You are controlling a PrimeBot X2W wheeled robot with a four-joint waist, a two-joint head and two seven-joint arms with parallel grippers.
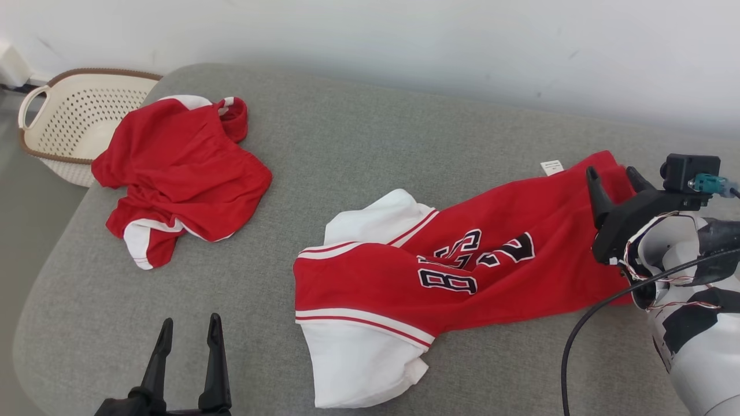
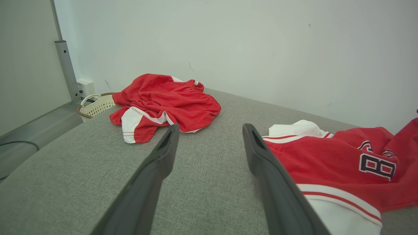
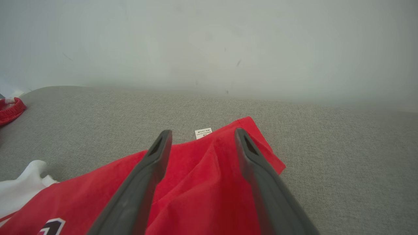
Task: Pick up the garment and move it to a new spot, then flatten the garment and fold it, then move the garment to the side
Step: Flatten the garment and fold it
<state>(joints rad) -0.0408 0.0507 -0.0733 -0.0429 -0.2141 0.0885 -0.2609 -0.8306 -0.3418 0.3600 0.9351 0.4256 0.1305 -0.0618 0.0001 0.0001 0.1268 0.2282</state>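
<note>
At middle right, the soft, floppy jersey [image 1: 376,289] is best pinched at its red corner under the right gripper's [image 1: 611,173] wide, empty jaws.

Grey fabric-covered table top spans centre frame. Plain white wall [image 1: 404,40] along top, a few scuffs. Cream perforated basket [image 1: 69,115] upper left, on grey floor [image 1: 23,208]. Light soft, even.

The left gripper [image 1: 191,322], two long dark plastic fingers, sits low at seven o'clock, jaws spread wide, tips toward twelve. The right gripper [image 1: 611,172], on its pale forearm [image 1: 699,358] at three o'clock, stands spread too, tips toward twelve.
</note>
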